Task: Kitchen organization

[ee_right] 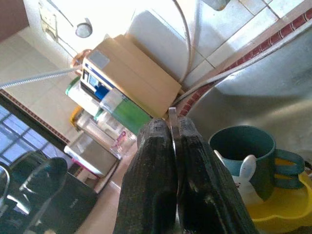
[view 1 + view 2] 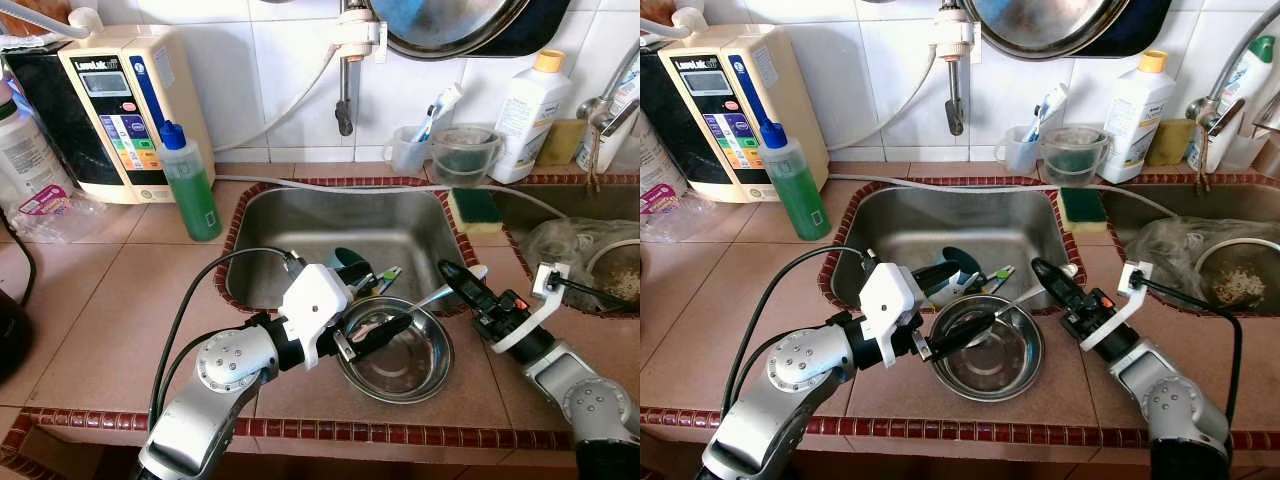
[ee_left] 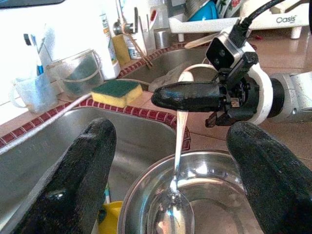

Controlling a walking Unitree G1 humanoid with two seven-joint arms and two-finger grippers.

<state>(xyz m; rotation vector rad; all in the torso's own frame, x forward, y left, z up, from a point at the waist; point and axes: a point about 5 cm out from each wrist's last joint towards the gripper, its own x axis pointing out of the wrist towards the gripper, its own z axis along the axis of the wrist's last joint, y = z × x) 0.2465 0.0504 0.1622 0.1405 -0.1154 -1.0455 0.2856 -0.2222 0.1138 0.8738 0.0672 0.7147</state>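
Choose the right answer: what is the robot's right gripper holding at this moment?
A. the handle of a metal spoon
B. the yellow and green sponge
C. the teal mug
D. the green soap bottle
A: the right gripper is shut on the handle of the spoon, and the spoon's bowl end rests inside the steel bowl; the sponge lies apart on the sink's edge.

The bowl (image 2: 395, 350) was polished steel, mirror-bright, and the spoon (image 3: 176, 195) in it shone the same. The sink (image 2: 300, 235) was duller brushed metal. Glazed terracotta tiles covered the counter (image 2: 110, 300), smooth with a soft sheen. The soap bottle (image 2: 190, 185) on the left was translucent green plastic. The sponge (image 2: 475, 208) looked rough and matt. Both grippers' fingers (image 3: 90, 180) were matt black.
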